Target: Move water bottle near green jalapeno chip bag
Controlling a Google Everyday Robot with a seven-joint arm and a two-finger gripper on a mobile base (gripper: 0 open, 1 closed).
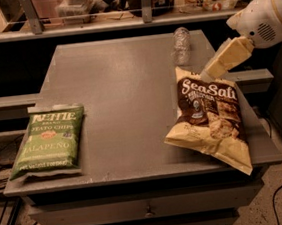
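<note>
The cream-coloured gripper (208, 73) hovers over the right side of the grey table (117, 81); whether it is spread or pressed together cannot be told. The small clear crinkled plastic water bottle (181, 45) lies just beyond it, to its left. A brown and yellow "Sea Salt" chip bag (209, 120) lies directly beneath it. The flat green jalapeno chip bag (49, 140) lies well apart, far to its left.

The robot arm (267, 18) is cut off by the right edge, its gripper (210, 73) sits beside the Sea Salt bag's (209, 120) top, and the water bottle's (181, 45) label is too blurred to read.
</note>
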